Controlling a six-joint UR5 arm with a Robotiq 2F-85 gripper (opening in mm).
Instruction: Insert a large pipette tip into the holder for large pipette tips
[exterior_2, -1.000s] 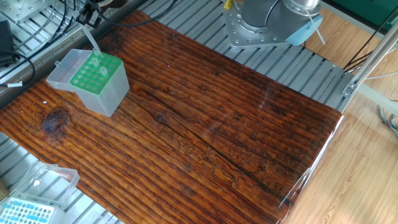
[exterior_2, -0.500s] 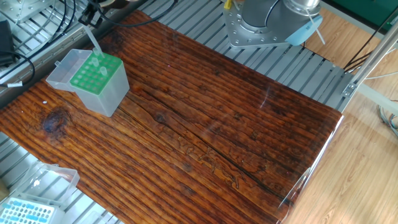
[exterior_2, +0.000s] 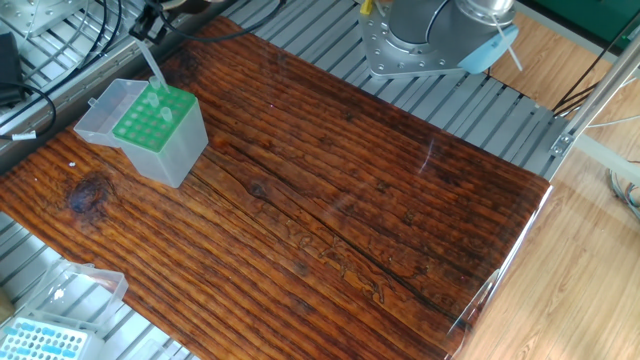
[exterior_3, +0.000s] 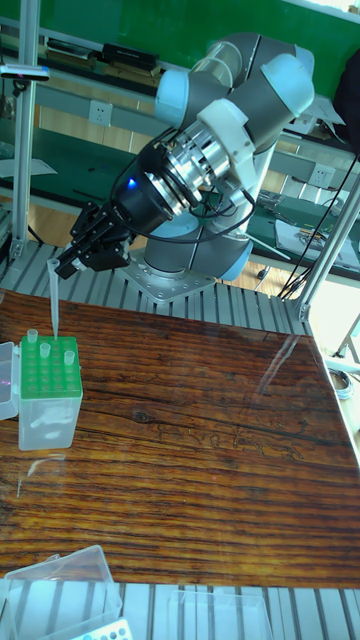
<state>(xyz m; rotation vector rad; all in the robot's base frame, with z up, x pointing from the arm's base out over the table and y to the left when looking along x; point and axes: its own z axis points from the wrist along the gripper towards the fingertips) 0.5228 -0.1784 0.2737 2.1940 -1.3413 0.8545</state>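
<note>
The holder for large pipette tips (exterior_2: 150, 122) stands at the table's left end, its green hole plate up and its clear lid (exterior_2: 108, 110) hinged open to the left. A few tips stand in it (exterior_3: 68, 355). My gripper (exterior_3: 64, 268) hangs above the holder (exterior_3: 48, 395), shut on the top of a large pipette tip (exterior_3: 53, 305). The tip points down, and its fine end is at the back row of the green plate. In the fixed view only the gripper's dark fingertips (exterior_2: 146, 24) show at the top edge, with the tip (exterior_2: 149, 66) slanting down to the holder.
A flatter box with a light blue grid (exterior_2: 42, 341) and a clear open lid (exterior_2: 78, 284) sits at the near left corner. Black cables (exterior_2: 60, 60) run behind the holder. The arm's base (exterior_2: 420, 40) is bolted at the back. The wooden board ends at the right (exterior_2: 520, 250).
</note>
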